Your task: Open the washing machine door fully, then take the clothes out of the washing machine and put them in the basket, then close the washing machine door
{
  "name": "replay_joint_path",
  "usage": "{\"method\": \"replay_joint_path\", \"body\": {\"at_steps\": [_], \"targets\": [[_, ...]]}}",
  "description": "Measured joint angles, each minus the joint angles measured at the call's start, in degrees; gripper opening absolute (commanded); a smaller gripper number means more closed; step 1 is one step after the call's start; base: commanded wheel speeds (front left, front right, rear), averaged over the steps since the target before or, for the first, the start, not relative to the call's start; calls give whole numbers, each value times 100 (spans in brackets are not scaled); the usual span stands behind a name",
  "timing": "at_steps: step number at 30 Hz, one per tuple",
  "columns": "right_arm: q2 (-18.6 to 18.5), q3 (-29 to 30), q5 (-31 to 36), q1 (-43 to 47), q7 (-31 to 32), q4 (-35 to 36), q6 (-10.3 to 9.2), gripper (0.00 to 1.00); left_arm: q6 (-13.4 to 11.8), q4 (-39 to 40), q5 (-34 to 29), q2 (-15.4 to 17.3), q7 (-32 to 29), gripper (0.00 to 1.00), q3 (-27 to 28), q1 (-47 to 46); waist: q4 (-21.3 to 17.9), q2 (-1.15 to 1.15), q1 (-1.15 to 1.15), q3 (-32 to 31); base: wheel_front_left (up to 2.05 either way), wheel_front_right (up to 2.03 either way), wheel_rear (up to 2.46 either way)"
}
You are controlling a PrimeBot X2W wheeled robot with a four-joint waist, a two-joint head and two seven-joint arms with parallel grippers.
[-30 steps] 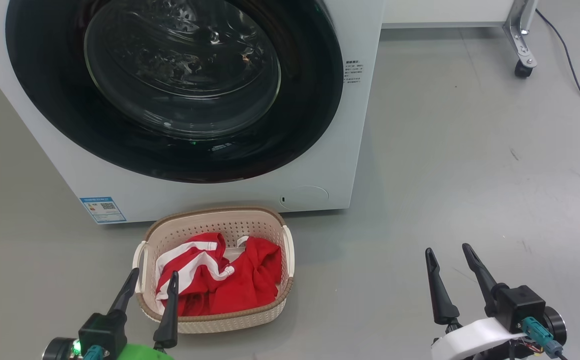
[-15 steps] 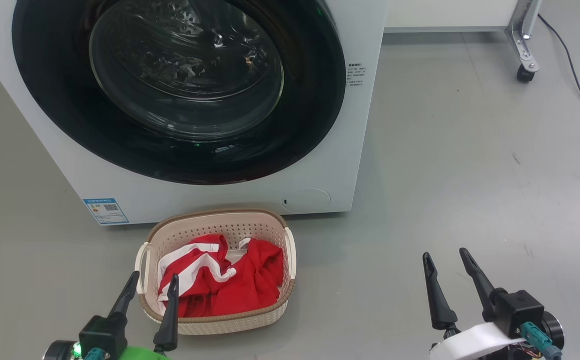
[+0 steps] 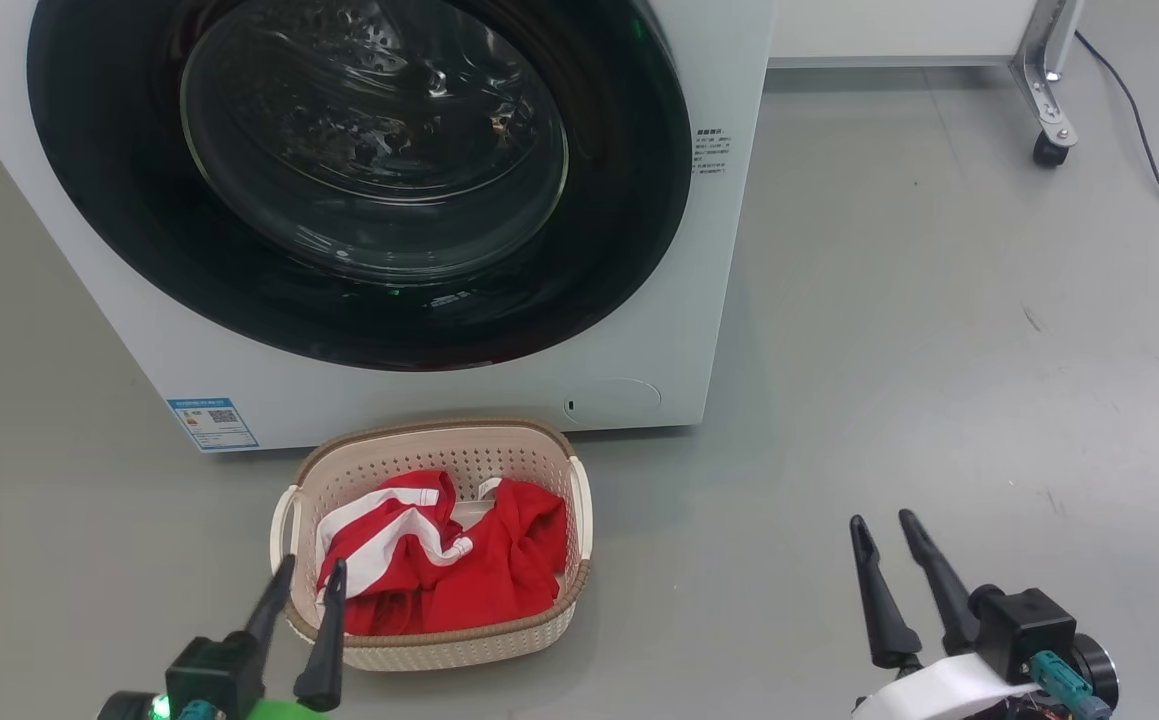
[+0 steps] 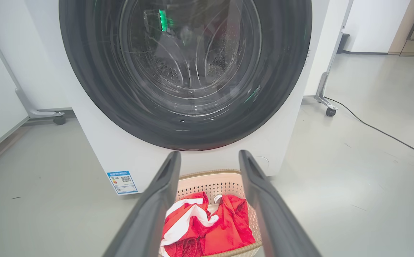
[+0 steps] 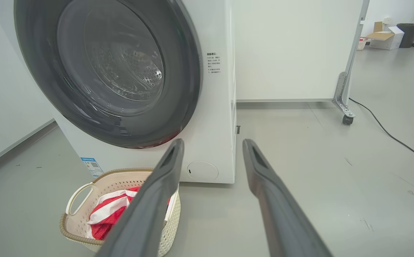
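While clothes (image 3: 479, 570) lie in the basket (image 3: 459, 650), left gripper (image 3: 312, 566), right gripper (image 3: 881, 520), both empty, narrower than before.

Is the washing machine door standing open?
No, the door lies shut, flush against the washing machine.

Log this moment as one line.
washing machine door: shut | clothes: in basket | left gripper: open, empty | right gripper: open, empty

Door (image 3: 629, 250) glossy glass; basket (image 3: 439, 455) perforated plastic.
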State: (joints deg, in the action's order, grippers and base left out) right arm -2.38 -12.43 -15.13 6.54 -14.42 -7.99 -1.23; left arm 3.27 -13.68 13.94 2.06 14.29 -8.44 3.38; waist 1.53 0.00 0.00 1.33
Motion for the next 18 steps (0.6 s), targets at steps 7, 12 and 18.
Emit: {"method": "replay_joint_path", "body": {"at_steps": [7, 12, 18], "targets": [[30, -26, -9, 142, 7, -258, 7, 0, 5, -267, 36, -64, -13, 0, -51, 119, -2, 0, 0, -1, 0, 0, 0], [35, -53, -313, 210, 7, -156, 15, 0, 8, -263, 294, -64, -68, 0, -25, 126, -14, 0, 0, -6, 0, 0, 0], [36, -25, -824, 224, 11, -78, 62, 0, 13, -257, 823, -64, -177, 0, 57, 124, -22, 0, 0, -9, 0, 0, 0]]}}
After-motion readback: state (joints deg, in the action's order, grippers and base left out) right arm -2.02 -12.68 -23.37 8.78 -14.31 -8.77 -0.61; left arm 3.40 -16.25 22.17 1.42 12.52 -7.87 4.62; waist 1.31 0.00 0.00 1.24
